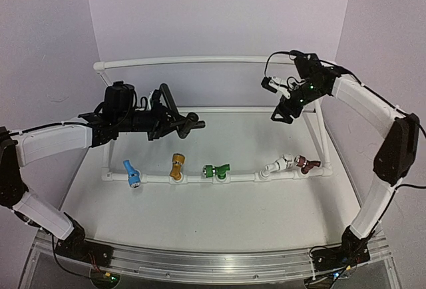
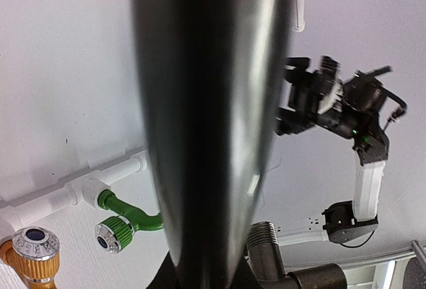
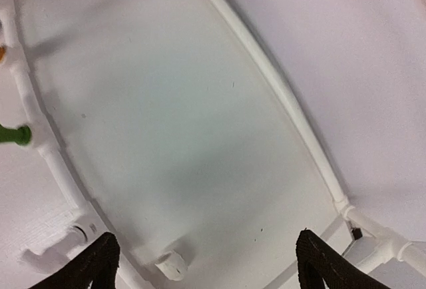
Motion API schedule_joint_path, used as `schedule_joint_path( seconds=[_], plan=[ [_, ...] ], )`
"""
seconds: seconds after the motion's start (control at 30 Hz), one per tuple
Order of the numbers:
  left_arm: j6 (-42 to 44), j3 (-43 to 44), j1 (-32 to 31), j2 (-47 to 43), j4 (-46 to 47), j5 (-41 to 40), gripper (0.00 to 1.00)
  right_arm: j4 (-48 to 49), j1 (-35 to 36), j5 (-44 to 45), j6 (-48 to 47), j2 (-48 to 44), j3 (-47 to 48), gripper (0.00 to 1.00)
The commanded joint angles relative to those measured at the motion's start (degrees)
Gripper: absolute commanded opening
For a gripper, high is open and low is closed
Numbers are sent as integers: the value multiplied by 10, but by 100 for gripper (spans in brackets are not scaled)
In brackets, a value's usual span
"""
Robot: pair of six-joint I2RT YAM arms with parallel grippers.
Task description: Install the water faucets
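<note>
The dark faucet (image 1: 188, 126) hangs above the surface (image 1: 219, 212), clenched in the left claw (image 1: 170, 125) behind the gold faucet (image 1: 176, 166), so I'd bring its stub squarely down to the front pipe (image 1: 243, 177) while the released, empty right claw (image 3: 203, 262) hovers aside.

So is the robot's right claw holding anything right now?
No, the right gripper has its two black fingers spread wide apart, and only the white table and white piping show between them.
</note>
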Motion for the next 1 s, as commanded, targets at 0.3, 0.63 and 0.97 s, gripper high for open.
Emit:
schedule_joint_path(
  seconds=[0.3,0.63,0.97],
  plan=[
    [16,-2,-1,-46,20,-13,0,-129,-39,121,-211,117,-55,72],
    [20,1,-1,-41,19,-18,0,-120,-26,154,-209,175,-49,68],
    [25,-3,-1,-44,17,-22,0,-91,-16,218,-229,198,-89,63]
  ],
)
